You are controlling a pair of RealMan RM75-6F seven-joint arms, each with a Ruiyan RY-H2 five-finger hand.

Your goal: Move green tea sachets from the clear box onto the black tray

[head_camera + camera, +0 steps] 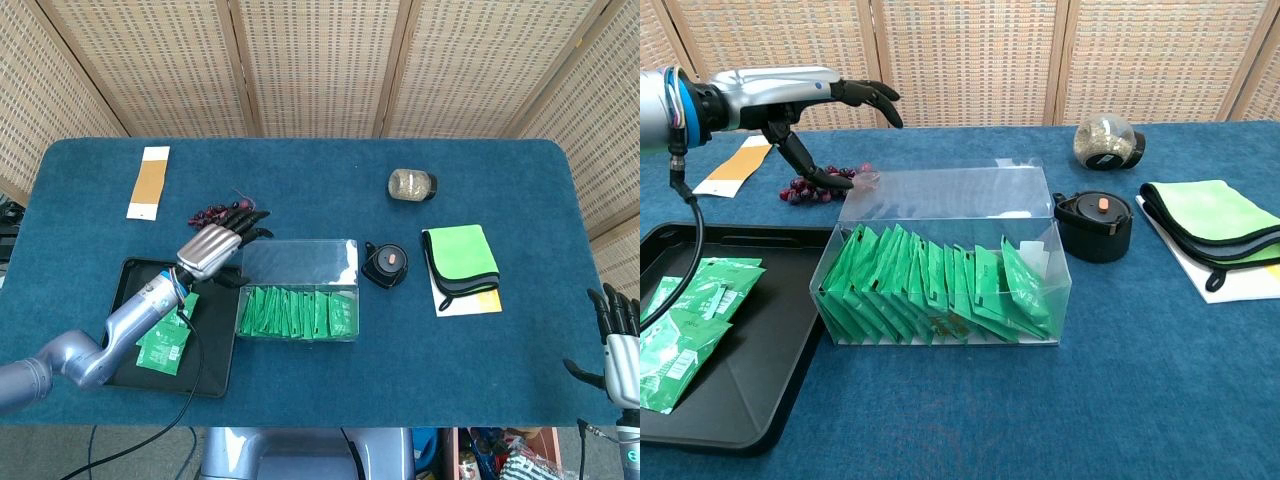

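A clear box point(298, 290) point(945, 270) stands mid-table with a row of green tea sachets point(297, 312) point(935, 290) upright inside. To its left lies the black tray point(128, 290) point(750, 400), with several sachets point(163, 335) point(685, 320) on it. My left hand point(215, 243) point(810, 95) hovers above the table between tray and box, near the box's far left corner, fingers spread, holding nothing. My right hand point(620, 345) shows at the lower right edge of the head view, far from the box, fingers apart and empty.
A bunch of dark grapes point(205, 214) point(815, 185) lies just behind my left hand. A tan card point(149, 181), a glass jar point(411, 184), a round black device point(385, 264) and a folded green cloth point(460, 256) sit around the box.
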